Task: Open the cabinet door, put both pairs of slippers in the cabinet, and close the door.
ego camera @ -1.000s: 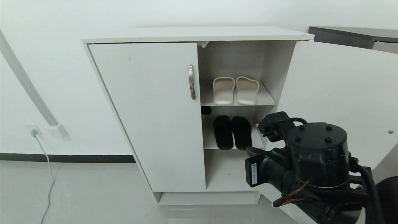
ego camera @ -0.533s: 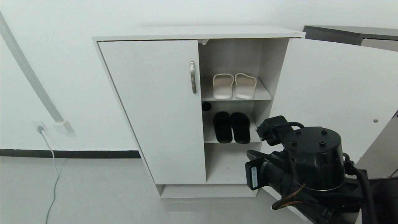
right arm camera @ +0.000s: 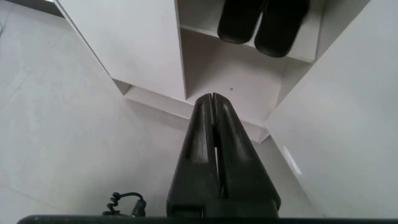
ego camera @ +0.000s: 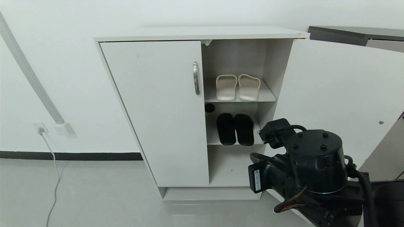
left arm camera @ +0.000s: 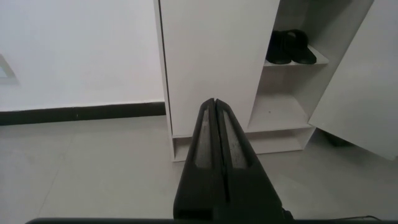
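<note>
Since half a second ago the right arm has slid a touch to the left and lower in the head view, while the cabinet and both pairs of slippers lie as they did; the larger shift from a second ago is the camera's own.

The right claw is closed, its two fingers pressed together with nothing between them and touching nothing. It hangs over the floor, near of the cabinet's open half, its tip aimed at the bottom compartment. The black slippers lie side by side on the middle shelf, farther in than the tip and well apart from it.

The left claw is likewise closed and empty, over the floor and well apart from the cabinet, facing the foot of the left door, which is closed, its handle along the right edge.

The right door stands swung wide open to the right. The pale slippers sit as a pair on the upper shelf, directly above the black pair.
</note>
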### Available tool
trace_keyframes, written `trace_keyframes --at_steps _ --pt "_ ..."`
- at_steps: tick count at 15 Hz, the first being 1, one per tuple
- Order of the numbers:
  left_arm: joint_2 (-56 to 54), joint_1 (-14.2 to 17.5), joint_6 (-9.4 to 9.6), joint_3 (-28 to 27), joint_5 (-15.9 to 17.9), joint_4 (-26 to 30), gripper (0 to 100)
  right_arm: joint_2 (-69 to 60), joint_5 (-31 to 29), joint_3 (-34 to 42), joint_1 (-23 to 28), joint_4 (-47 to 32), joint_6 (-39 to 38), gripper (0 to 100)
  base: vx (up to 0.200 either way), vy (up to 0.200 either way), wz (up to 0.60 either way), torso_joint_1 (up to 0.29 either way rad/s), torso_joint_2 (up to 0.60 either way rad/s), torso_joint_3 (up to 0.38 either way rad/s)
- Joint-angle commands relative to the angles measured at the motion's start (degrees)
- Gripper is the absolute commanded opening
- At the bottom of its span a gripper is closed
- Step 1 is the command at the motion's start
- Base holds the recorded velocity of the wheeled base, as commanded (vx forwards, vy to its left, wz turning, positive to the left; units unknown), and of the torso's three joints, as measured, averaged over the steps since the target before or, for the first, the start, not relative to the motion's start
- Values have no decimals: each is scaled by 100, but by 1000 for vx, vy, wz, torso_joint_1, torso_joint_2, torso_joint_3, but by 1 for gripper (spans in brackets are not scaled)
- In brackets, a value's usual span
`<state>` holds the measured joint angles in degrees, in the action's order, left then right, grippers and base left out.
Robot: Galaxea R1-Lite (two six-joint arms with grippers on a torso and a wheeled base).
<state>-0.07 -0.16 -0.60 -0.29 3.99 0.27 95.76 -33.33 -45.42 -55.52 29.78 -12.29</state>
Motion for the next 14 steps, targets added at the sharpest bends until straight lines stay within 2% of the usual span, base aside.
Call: trace_keyframes --at_steps 1,5,8,14 --pt "7 -2 -2 3 -3 0 0 22 -16 7 -3 -7 -2 0 0 0 0 0 0 0" --pt "7 -2 -2 3 -3 0 0 40 -16 7 6 -34 -2 0 0 0 0 1 -41 -44" --pt "7 -2 -2 3 -3 0 0 31 -33 7 14 -34 -2 0 0 0 0 10 -201 -336" --pt "7 -2 -2 3 -3 0 0 40 -33 16 32 -25 -2 0 0 0 0 76 -498 -361"
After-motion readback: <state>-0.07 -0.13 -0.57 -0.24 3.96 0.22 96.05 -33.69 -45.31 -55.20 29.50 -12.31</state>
